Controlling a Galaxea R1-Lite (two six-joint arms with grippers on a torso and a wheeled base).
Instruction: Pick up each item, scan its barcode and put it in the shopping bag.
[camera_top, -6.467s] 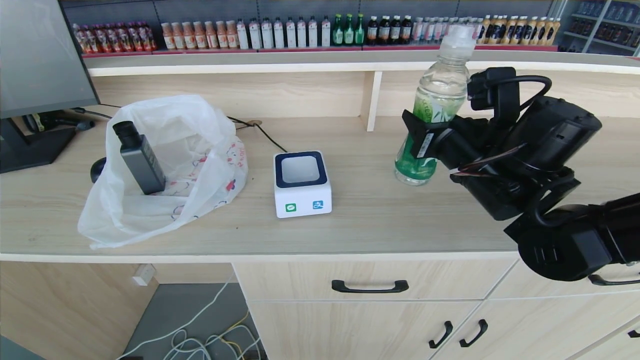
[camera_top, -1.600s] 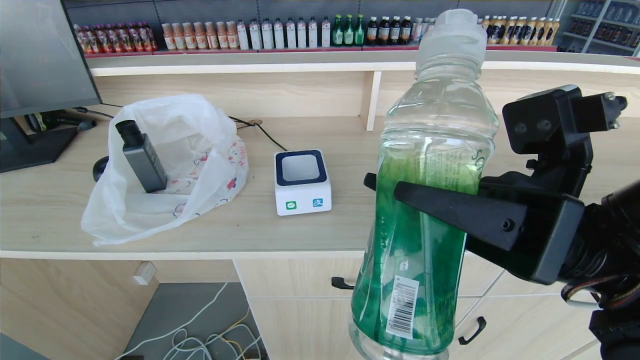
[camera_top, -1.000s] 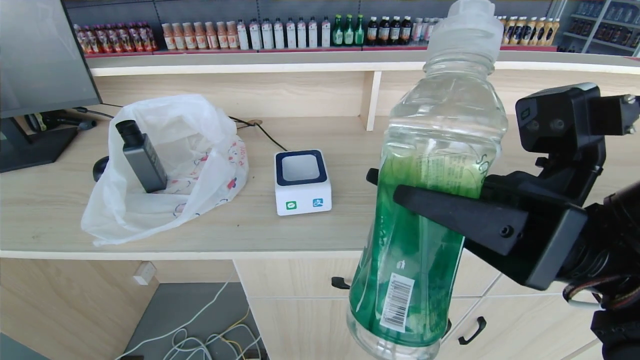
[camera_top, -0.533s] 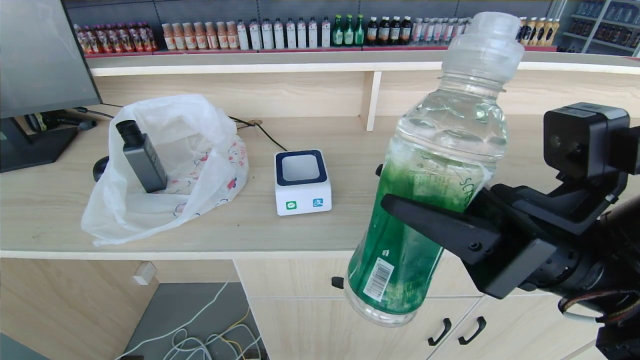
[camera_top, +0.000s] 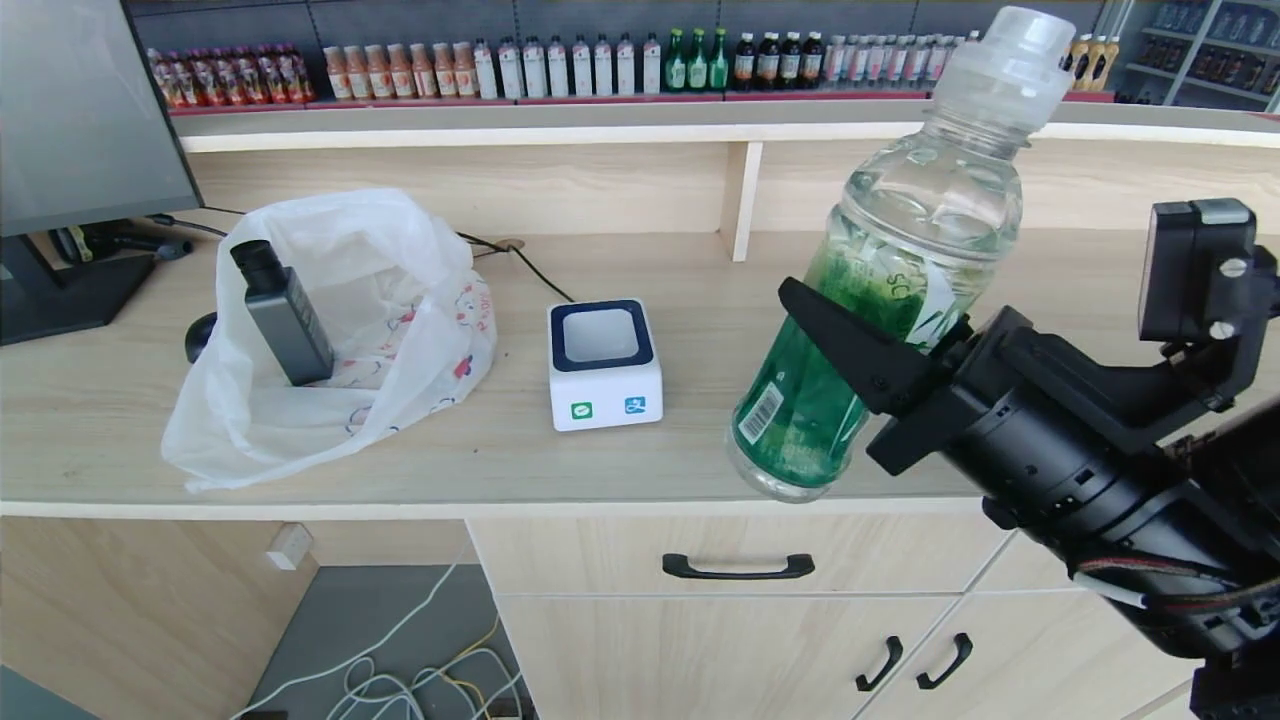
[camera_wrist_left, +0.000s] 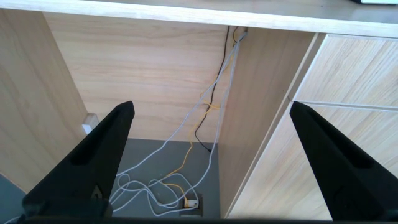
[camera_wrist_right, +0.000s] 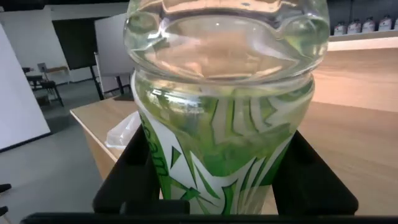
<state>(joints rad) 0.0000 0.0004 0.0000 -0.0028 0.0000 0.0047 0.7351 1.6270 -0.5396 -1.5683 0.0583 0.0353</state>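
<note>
Since 0.5 s ago the bottle (camera_top: 880, 300) has swung up and away from the cam. Its base was low in front of the drawers (camera_top: 738, 568) and now hangs over the counter (camera_top: 120, 400) front edge. Tilt is steeper too, with the cap leaning to abt 1 o'clock and the base to 7. The barcode (camera_top: 761, 414) has come up with it and now sits low on the side turned to 9 o'clock, toward the scanner (camera_top: 603, 365). 6.5 s ago the bottle was upright, farther back on the R side of the counter. The bag (camera_top: 400, 300), grey item (camera_top: 285, 315) and scanner are where they were.

The R gripper (camera_top: 870, 330) is clamped round the bottle's green mid-section. One finger crosses the front and the other is hidden behind. In the R wrist view the bottle (camera_wrist_right: 227, 124) sits between black fingers (camera_wrist_right: 134, 168) on both sides. The bottle is in the air, at 3 o'clock of the scanner and apart from it.

The L gripper (camera_wrist_left: 211, 162) has its fingers spread wide with nothing between them. It is out in front of the counter, just above the height of its top, with cables (camera_wrist_left: 186, 180) on the floor beyond.

The bag is at 9 o'clock of the scanner, mouth open, and the grey item stands tilted inside. A monitor (camera_top: 80, 110) is at 10 o'clock, far L. A shelf (camera_top: 600, 65) of drinks runs along the back at 12.
</note>
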